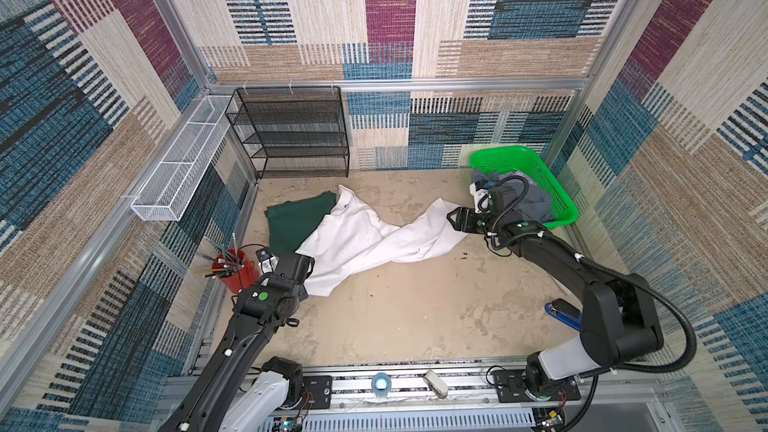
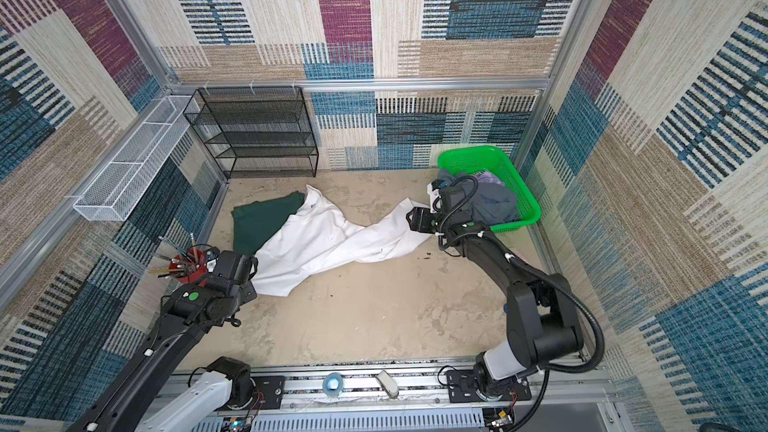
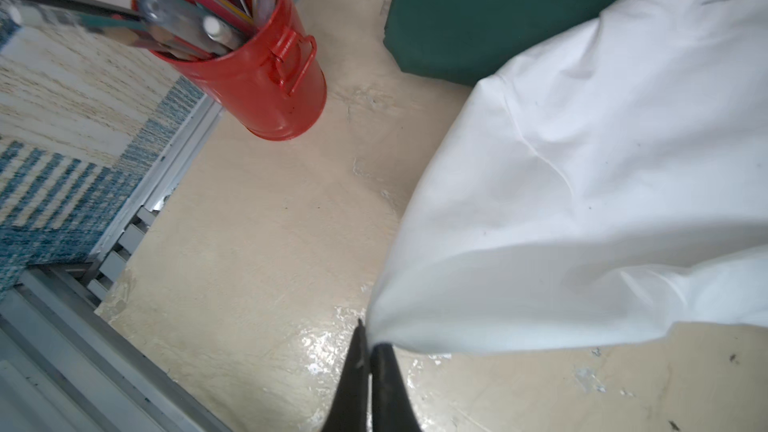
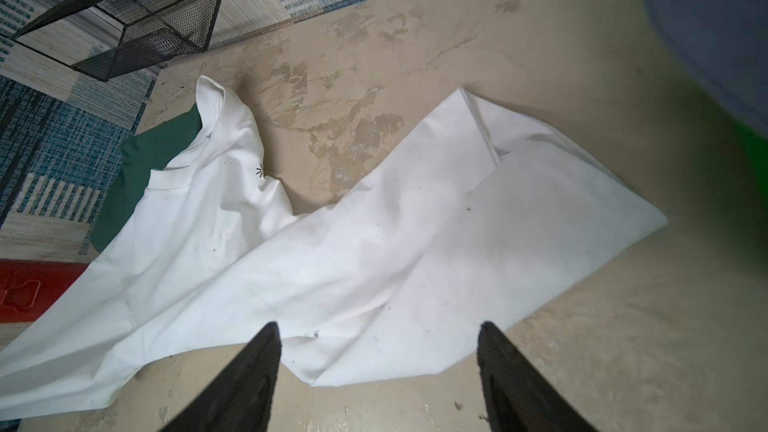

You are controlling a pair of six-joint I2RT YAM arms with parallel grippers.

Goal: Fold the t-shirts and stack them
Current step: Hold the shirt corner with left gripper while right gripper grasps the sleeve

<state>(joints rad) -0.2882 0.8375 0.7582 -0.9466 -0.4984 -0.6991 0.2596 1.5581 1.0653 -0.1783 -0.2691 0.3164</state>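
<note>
- Lower left in both top views, just beside the red pencil pot: my left gripper, seen in its wrist view, has its jaws pressed together on a corner of the white t-shirt.
- Left of centre: the dark green t-shirt lies flat on the table as a neat rectangle. I judge it already folded. The white one's collar end overlaps its right edge.
- Centre: the white t-shirt sprawls twisted across the middle, unfolded. This looks like the one in hand, and it wants spreading flat before any fold.
- Right of centre: my right gripper hangs over the shirt's other end with jaws apart, holding nothing.
- Upper right: the grey t-shirt sits crumpled in the green basket, its lilac patch showing — not yet started.
- Tally, as I read it: one folded, one under way, one waiting — and no stack yet.
</note>
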